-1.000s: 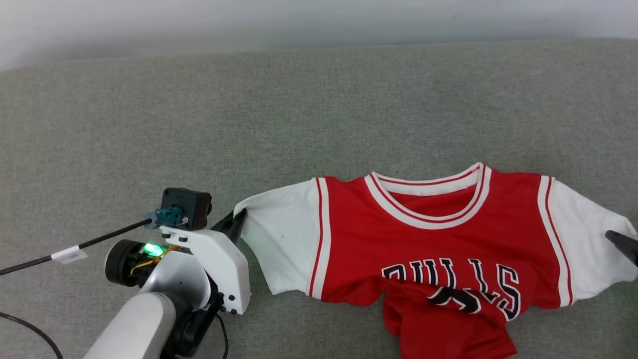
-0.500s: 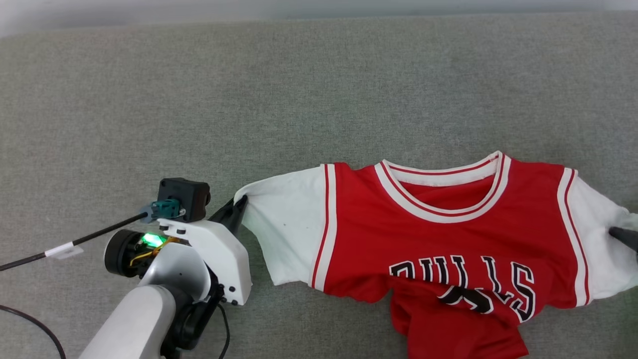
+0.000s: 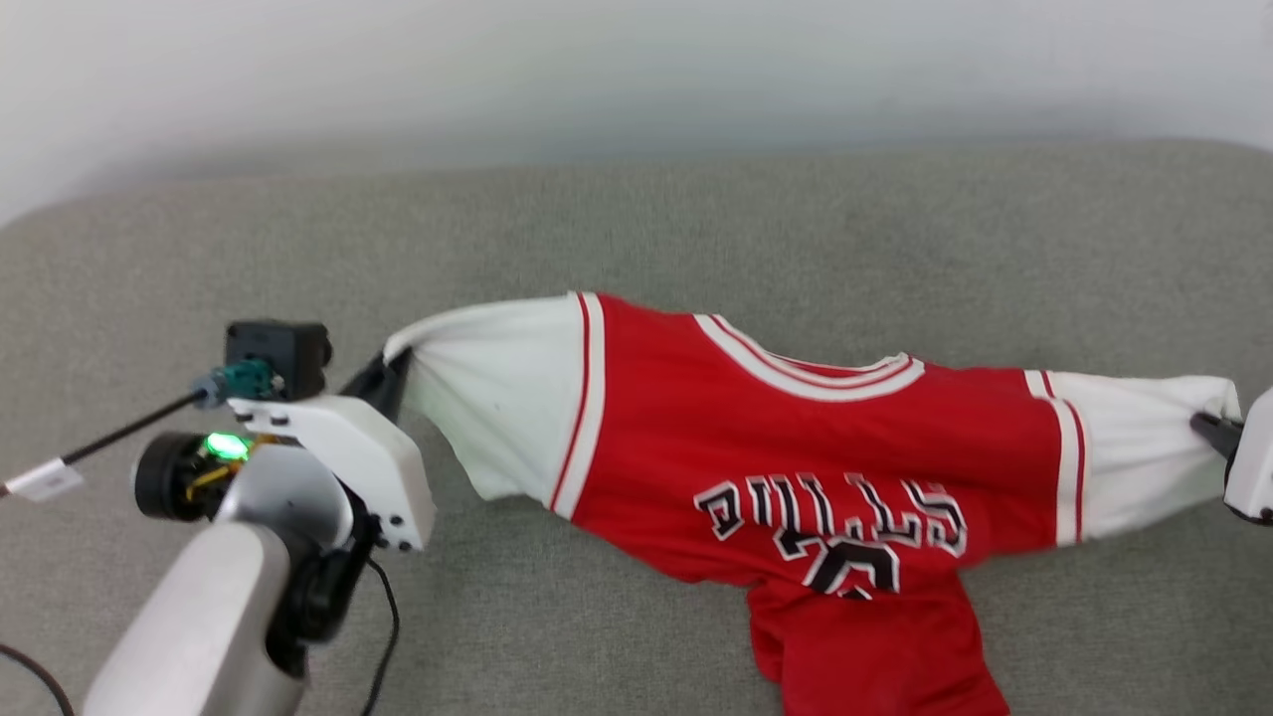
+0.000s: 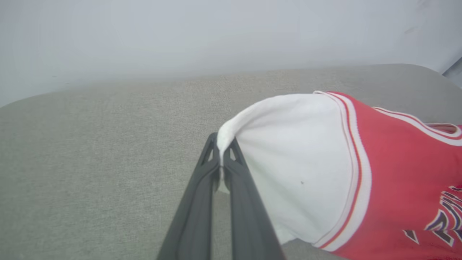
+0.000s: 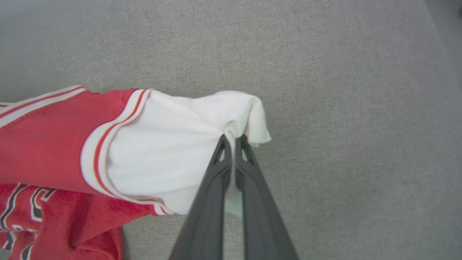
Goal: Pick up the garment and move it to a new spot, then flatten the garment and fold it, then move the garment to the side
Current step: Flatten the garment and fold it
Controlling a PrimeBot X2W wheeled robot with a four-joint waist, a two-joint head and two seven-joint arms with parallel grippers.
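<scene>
The garment, a red jersey with white sleeves, striped trim and black lettering, hangs stretched between both grippers above the grey cushion, its lower part bunched and trailing toward the bottom edge. My left gripper is shut on the edge of the left white sleeve; its fingers pinch the cloth. My right gripper is shut on the other white sleeve, fingers closed on a gathered fold. The collar faces away from me.
A grey fabric surface spreads under everything, its far edge meeting a pale wall. A black cable with a white tag runs off to the left from my left wrist.
The camera has shifted. Both grippers have raised the sleeves, so the garment's upper part has lifted off the surface and pulled taut, and the collar has tipped away.
</scene>
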